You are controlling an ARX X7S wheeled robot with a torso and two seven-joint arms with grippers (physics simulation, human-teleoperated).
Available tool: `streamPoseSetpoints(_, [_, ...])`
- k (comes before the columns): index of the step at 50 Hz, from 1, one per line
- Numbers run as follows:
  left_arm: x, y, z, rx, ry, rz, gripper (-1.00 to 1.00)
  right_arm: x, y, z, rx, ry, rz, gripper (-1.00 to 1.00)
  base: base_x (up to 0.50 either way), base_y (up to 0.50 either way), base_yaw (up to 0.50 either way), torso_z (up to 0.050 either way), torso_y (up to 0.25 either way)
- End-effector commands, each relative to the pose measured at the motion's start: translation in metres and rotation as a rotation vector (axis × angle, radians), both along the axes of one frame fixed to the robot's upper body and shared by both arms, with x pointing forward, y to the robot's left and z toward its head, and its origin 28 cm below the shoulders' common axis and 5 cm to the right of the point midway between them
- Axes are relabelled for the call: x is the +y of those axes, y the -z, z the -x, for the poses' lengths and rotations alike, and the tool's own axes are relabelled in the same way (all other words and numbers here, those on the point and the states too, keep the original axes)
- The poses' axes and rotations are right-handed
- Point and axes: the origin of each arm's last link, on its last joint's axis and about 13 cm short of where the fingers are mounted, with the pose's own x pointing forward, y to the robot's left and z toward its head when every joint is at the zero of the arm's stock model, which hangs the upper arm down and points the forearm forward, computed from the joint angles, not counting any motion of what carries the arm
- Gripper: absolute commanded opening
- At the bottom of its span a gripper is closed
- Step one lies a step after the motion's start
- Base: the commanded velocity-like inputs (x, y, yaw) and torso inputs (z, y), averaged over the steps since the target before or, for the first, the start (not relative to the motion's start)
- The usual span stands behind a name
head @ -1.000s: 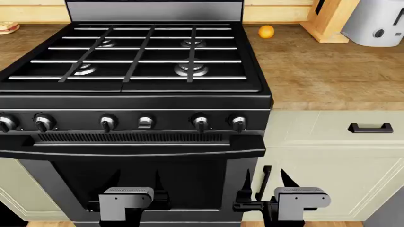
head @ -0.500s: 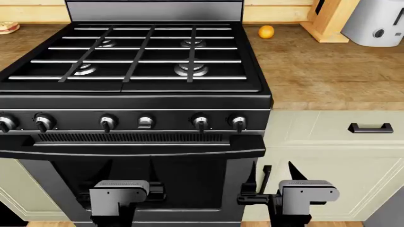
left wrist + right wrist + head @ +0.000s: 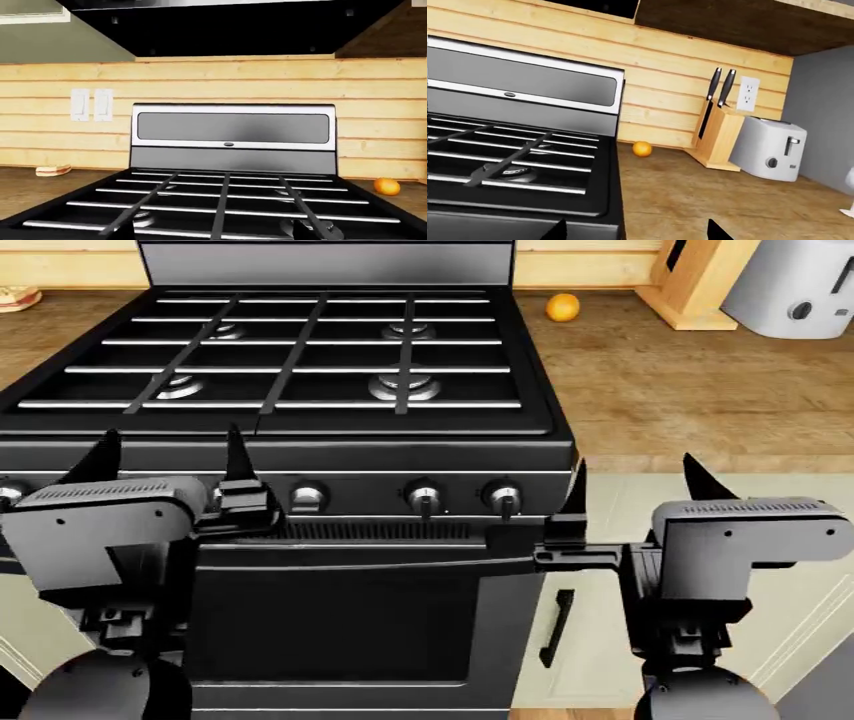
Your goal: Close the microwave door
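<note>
The left tool (image 3: pixel 167 465) and the right tool (image 3: pixel 638 483) hang raised in front of a black gas stove (image 3: pixel 287 390), each released with its 2 pointed fingers spread and nothing between them. The left tool sits before the stove's knob panel (image 3: pixel 424 498), the right one just off the stove's right front corner, over a cream cabinet (image 3: pixel 721 570). The microwave (image 3: pixel 233 30) shows only as a dark underside above the stove, against the plank wall; whether its door is open cannot be told. On the wooden desk (image 3: pixel 694 390) right of the stove lie an orange (image 3: pixel 563 307), a knife block (image 3: pixel 717 135) holding 2 knives and a white toaster (image 3: pixel 768 147). A sandwich (image 3: pixel 53 170) rests on the desk at the stove's left.
</note>
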Motion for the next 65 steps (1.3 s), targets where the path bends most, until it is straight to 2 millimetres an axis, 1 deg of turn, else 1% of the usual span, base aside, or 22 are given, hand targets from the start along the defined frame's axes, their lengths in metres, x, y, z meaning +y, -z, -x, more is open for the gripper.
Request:
streamPoseSetpoints(1, [0.0045, -0.0336, 0.0061, -0.078, -0.013, 0.002, 1.0, -0.0004, -0.0362, 0.0072, -0.095, 0.025, 0.027, 1.0, 0.0, 0.0, 0.0, 0.0, 0.0])
streamPoseSetpoints(5, [0.005, -0.0321, 0.0064, -0.08, -0.016, 0.008, 1.0, 0.0007, -0.0343, 0.0053, -0.085, 0.012, 0.024, 1.0, 0.0, 0.17, 0.0, 0.0, 0.0])
streamPoseSetpoints(7, [0.0054, -0.0298, 0.0054, -0.075, -0.018, 0.009, 1.0, 0.0004, -0.0336, 0.0053, -0.09, 0.012, 0.018, 1.0, 0.0, 0.5, 0.0, 0.0, 0.0])
streamPoseSetpoints(11, [0.006, -0.0318, 0.0061, -0.078, -0.017, 0.01, 1.0, 0.0005, -0.0335, 0.0054, -0.092, 0.012, 0.019, 1.0, 0.0, 0.5, 0.0, 0.0, 0.0])
streamPoseSetpoints(40, [0.0072, -0.0279, 0.0105, -0.077, -0.006, 0.009, 1.0, 0.0016, -0.0317, 0.0057, -0.089, 0.007, 0.02, 1.0, 0.0, 0.5, 0.0, 0.0, 0.0])
streamPoseSetpoints(65, [0.0064, -0.0296, 0.0105, -0.08, -0.003, 0.012, 1.0, 0.0013, -0.0315, 0.0057, -0.088, -0.003, 0.021, 1.0, 0.0, 0.5, 0.0, 0.0, 0.0])
